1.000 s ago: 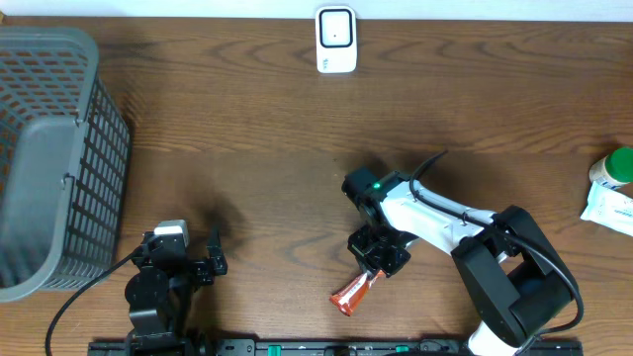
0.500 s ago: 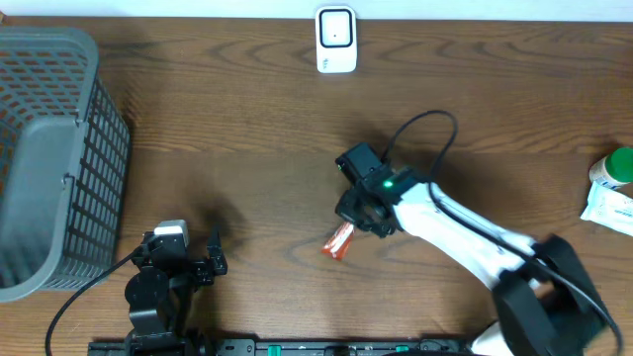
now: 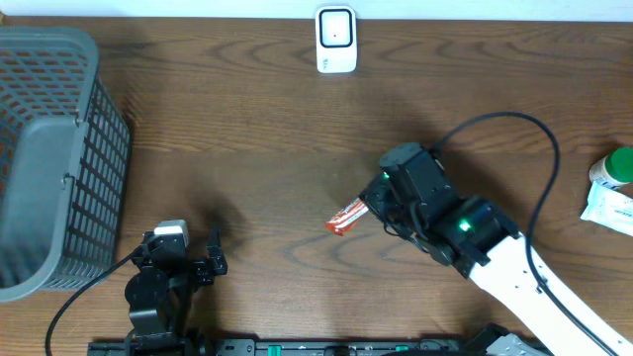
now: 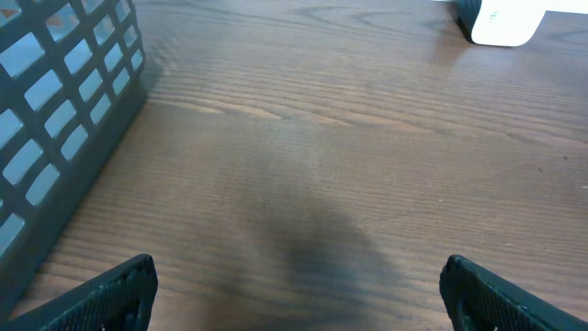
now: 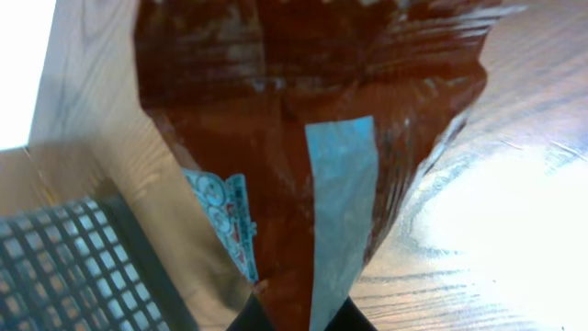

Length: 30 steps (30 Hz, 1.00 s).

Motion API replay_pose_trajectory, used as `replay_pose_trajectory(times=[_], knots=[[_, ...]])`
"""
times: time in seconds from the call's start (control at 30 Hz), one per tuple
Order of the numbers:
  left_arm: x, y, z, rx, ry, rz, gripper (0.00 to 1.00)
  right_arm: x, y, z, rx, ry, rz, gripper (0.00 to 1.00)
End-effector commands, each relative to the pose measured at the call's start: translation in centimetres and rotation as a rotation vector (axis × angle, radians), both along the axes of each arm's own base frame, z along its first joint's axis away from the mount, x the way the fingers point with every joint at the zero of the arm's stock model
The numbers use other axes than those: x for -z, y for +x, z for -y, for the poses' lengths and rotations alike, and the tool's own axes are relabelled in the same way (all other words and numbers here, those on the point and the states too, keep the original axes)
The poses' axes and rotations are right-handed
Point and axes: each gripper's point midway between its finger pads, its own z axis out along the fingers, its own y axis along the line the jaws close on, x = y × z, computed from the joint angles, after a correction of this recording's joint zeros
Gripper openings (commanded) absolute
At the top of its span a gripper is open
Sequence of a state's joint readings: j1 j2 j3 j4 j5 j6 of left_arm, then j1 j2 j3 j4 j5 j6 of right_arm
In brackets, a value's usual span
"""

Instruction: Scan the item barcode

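The right gripper point(image 3: 374, 205) is pinching one end of a small red-brown snack packet point(image 3: 345, 217), with its jaws pressed together on the wrapper. The packet sticks out to the left of the gripper, near the middle of the desk point(image 3: 247, 119), and it is lifted well off the wood. It is well apart from the white scanner point(image 3: 336, 40), which stands at the far edge. The packet looks light, thin and crinkly, so it will likely bend and flop if it is moved fast. Its shiny skin may be slippery too, so the flat sealed end is a good place to hold it, and that is where it seems to be held. I cannot see a barcode; only a light blue stripe shows in the right wrist view. The left gripper point(image 4: 299, 296) is spread wide with nothing in it, at the near left, close to the gray basket point(image 3: 99, 158). The desk is smooth brown wood with lots of bare room between the packet and the scanner. A green-topped bottle point(image 3: 618, 166) sits far off at the right edge.
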<state>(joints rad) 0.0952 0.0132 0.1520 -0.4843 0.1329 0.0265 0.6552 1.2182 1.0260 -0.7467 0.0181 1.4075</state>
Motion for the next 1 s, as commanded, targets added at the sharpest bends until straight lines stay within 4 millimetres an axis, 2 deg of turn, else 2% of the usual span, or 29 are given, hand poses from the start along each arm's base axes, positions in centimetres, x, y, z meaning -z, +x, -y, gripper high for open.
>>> replay_pose_trajectory(times=[0.0, 0.23, 0.47, 0.57, 0.63, 0.7, 0.83, 0.87, 0.9, 0.97], knots=[[0.6, 0.0, 0.3, 0.017, -0.009, -0.012, 0.98, -0.5, 0.0, 0.7, 0.096, 0.015, -0.004, 0.01], [0.6, 0.0, 0.3, 0.017, -0.009, -0.012, 0.98, -0.4, 0.2, 1.0, 0.079, -0.016, 0.016, 0.02], [0.6, 0.0, 0.3, 0.017, -0.009, -0.012, 0.98, -2.7, 5.7, 2.9, -0.083, -0.410, 0.382, 0.01], [0.6, 0.0, 0.3, 0.017, -0.009, -0.012, 0.98, -2.9, 7.7, 2.7, -0.127, -0.513, 0.458, 0.01], [0.6, 0.0, 0.3, 0.017, -0.009, -0.012, 0.98, -3.4, 9.2, 1.5, -0.174, -0.541, 0.529, 0.01], [0.6, 0.0, 0.3, 0.017, -0.009, -0.012, 0.98, -4.6, 11.3, -0.8, -0.269, -0.570, 0.662, 0.01], [0.6, 0.0, 0.3, 0.017, -0.009, -0.012, 0.98, -7.8, 14.1, -7.4, -0.561, -0.565, 1.023, 0.01], [0.6, 0.0, 0.3, 0.017, -0.009, -0.012, 0.98, -8.4, 14.6, -8.5, -0.598, -0.553, 1.094, 0.01], [0.6, 0.0, 0.3, 0.017, -0.009, -0.012, 0.98, -8.7, 15.3, -9.0, -0.602, -0.534, 1.150, 0.01], [0.6, 0.0, 0.3, 0.017, -0.009, -0.012, 0.98, -8.7, 17.1, -8.8, -0.573, -0.510, 1.205, 0.01]])
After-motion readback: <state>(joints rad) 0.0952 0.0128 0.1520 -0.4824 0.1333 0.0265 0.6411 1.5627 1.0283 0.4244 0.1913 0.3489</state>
